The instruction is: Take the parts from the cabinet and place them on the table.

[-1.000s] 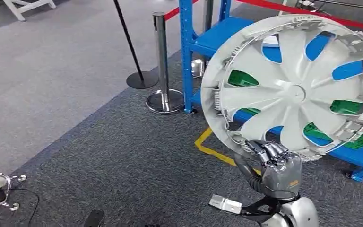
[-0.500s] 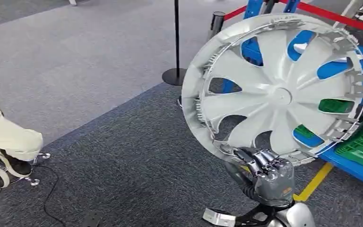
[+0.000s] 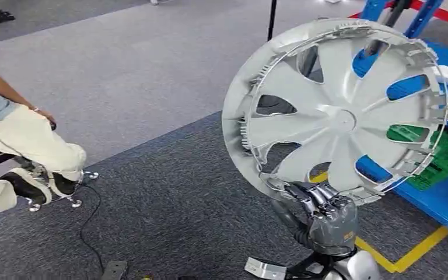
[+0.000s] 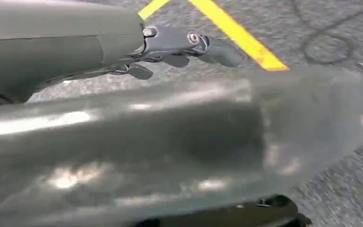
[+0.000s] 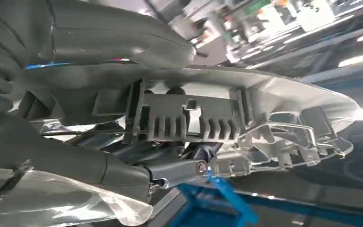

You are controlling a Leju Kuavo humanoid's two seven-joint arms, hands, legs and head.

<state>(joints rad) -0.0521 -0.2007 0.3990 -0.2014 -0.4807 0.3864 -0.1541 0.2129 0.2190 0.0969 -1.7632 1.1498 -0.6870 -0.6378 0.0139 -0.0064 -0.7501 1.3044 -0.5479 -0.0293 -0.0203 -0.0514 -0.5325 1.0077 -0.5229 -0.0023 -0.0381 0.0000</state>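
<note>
Camera swung left, seated person (image 3: 17,151) now near, right hand (image 3: 326,213) gripping wheel cover (image 3: 338,111) rim, blue cabinet (image 3: 443,192) behind

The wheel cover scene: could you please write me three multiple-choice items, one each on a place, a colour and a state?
1. Where does the right hand grip the wheel cover?
A. its lower rim
B. its top rim
C. its centre hub

2. What colour is the line on the carpet beside the blue rack?
A. white
B. yellow
C. red

3. How is the wheel cover held?
A. flat on the carpet
B. lying on a shelf
C. on edge, clear of the floor

Key: 1 A, fingers close on the bottom edge; 2 B, the line is yellow; 3 C, it stands above the hand with carpet showing through its openings.
</note>
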